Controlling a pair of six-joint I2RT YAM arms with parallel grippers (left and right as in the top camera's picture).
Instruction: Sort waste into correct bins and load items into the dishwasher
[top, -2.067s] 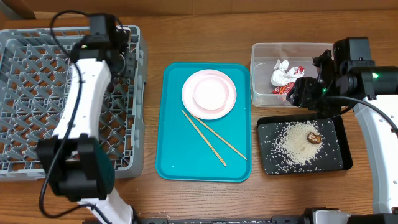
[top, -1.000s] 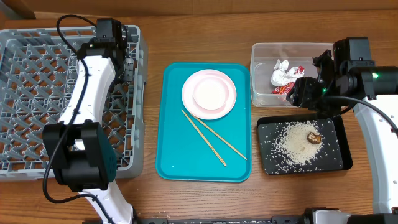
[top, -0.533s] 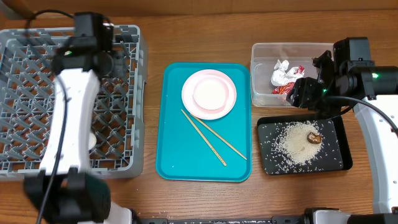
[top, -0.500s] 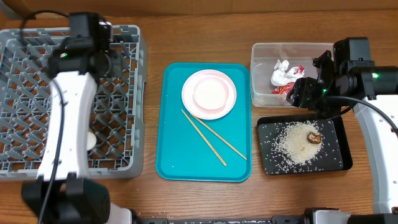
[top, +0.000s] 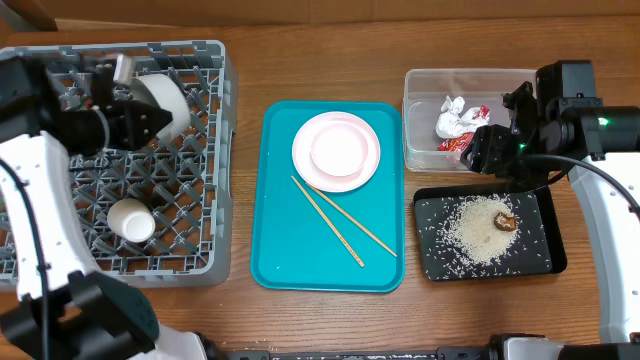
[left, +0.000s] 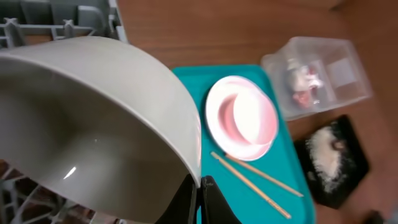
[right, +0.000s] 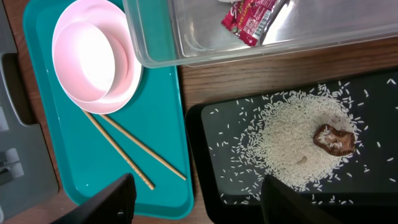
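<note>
Two arms: left gripper (left: 200, 194) clamps the bowl's (top: 163, 100) rim above the rack's far side, its arm hiding part of the rack's left; right gripper (right: 198, 182) hangs with fingers spread wide over the tub's near edge.
Rack (top: 120, 268): cup (top: 132, 218) among the pegs, near the middle.
Teal tray (top: 290, 250): small bowl (top: 337, 148) stacked on large plate (top: 372, 160) in the far half; chopsticks (top: 327, 221) slanted just below.
Tub (top: 420, 90): tissue (top: 453, 118) and wrapper (top: 455, 143) inside.
Black tray (top: 530, 260): rice (top: 475, 232) with lump (top: 505, 222).
</note>
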